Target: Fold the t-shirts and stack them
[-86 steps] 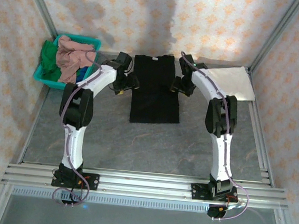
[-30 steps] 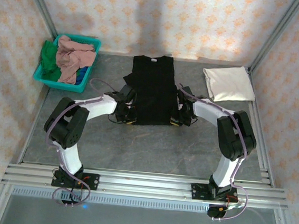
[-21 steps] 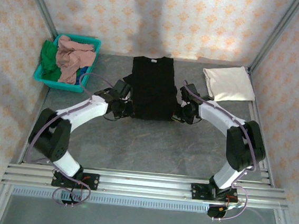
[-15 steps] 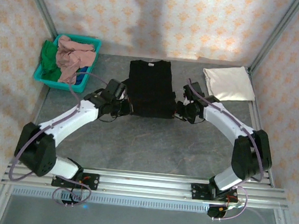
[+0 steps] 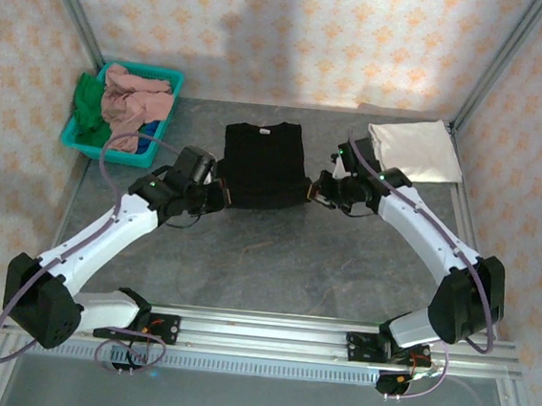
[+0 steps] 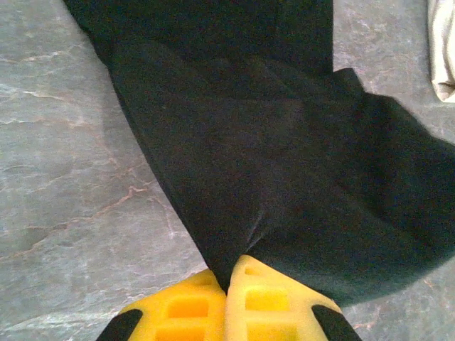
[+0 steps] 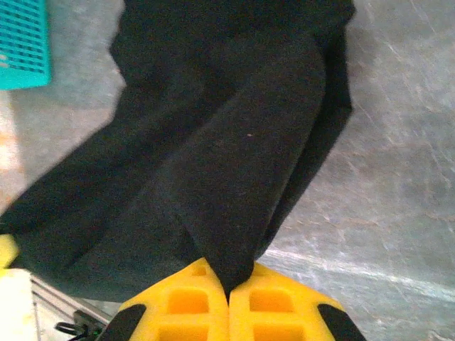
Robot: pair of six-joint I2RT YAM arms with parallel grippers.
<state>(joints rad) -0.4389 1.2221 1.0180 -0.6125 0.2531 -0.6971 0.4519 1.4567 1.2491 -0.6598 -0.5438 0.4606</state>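
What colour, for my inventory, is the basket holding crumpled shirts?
The basket is teal, clearest in the top external view.

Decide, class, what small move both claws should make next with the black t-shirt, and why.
Probably carry the gripped hem toward the collar and lay it down. The left claw and right claw are each shut on a near corner of the black t-shirt, whose lower part is lifted and only partly folded over.

black t-shirt [image 5: 260,164]: far middle of the table [image 5: 275,261], collar away, near hem raised.
cream t-shirt [image 5: 415,150]: folded, far right corner.
pink t-shirt [image 5: 133,94], green t-shirt [image 5: 88,109], blue t-shirt [image 5: 148,134]: heaped, far left corner.
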